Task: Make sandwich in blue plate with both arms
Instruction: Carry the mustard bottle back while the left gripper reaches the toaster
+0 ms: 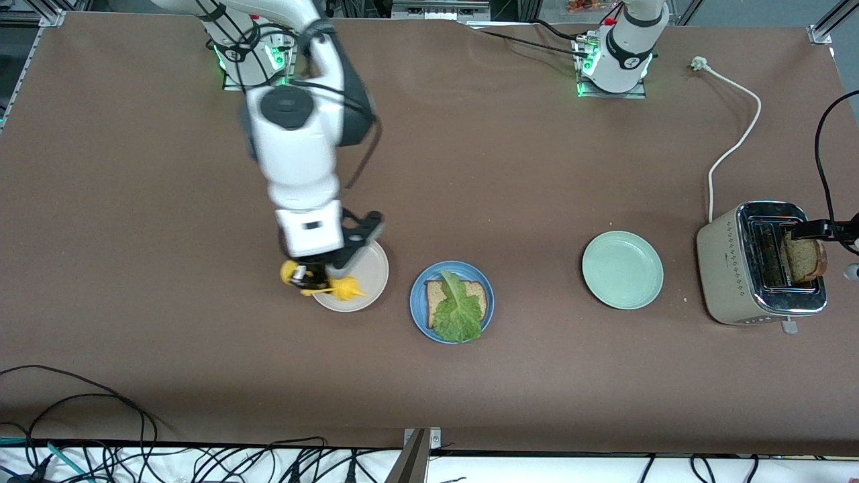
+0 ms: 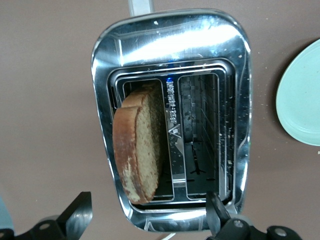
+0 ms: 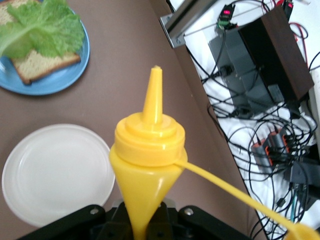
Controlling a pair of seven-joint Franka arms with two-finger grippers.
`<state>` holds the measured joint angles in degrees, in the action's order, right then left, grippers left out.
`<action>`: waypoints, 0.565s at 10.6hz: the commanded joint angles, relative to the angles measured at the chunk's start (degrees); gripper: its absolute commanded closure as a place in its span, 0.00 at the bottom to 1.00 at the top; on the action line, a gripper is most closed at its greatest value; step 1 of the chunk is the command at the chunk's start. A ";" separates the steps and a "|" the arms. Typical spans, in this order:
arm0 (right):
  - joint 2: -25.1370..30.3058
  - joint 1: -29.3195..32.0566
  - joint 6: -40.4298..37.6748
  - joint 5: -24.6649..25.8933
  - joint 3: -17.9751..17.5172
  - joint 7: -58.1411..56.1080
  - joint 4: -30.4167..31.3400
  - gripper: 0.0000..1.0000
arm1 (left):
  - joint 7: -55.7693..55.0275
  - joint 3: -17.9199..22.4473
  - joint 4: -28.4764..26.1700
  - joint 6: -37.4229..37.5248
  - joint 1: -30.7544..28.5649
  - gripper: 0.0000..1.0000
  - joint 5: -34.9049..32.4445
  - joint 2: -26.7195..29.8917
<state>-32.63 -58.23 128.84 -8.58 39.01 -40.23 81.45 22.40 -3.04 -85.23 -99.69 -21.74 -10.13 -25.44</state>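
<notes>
Blue plate (image 1: 419, 315): sits on the brown counter (image 1: 510, 174), roughly midway between the two arms' ends and toward the front camera's edge.
Sandwich so far: one bread slice (image 1: 437, 293) lies flat on the blue plate, with a ruffled lettuce leaf (image 1: 458, 310) lying on top of it and hanging over the plate's nearer rim. No top slice is on it.
Second bread slice (image 2: 140, 145): stands on edge in one slot of the toaster, its crust rising above the slot.
Toaster (image 1: 721, 268): shiny metal, at the left arm's end of the counter; its other slot holds nothing.
Left tool (image 2: 150, 217): hangs over the toaster, its two fingers wide apart and holding nothing.
Right tool (image 1: 310, 276): over the edge of the white plate, fingers clamped on a yellow squeeze bottle (image 3: 148, 165).
Yellow squeeze bottle: its nozzle is uncovered, and its cap dangles from a thin yellow strap.
White plate (image 1: 372, 268): beside the blue plate, toward the right arm's end.
Mint-green plate (image 1: 623, 270): between the blue plate and the toaster.
</notes>
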 commanded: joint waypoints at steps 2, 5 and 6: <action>18.10 6.96 0.54 -12.82 -1.05 -20.36 18.97 1.00 | 4.67 -0.48 2.26 -1.73 -2.42 0.00 3.09 -2.60; 21.29 14.87 -0.16 -26.43 0.27 -40.55 25.23 1.00 | 7.13 -0.48 2.26 -1.91 -2.78 0.48 3.09 -2.95; 20.86 17.07 -0.60 -32.49 0.36 -48.80 26.90 1.00 | 7.22 -0.48 2.26 -1.91 -2.78 0.62 3.09 -2.86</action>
<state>-14.02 -45.00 128.72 -30.75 39.76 -74.43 103.31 27.52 -3.06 -85.16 -101.91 -23.99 -8.28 -27.20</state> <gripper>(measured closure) 0.960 0.339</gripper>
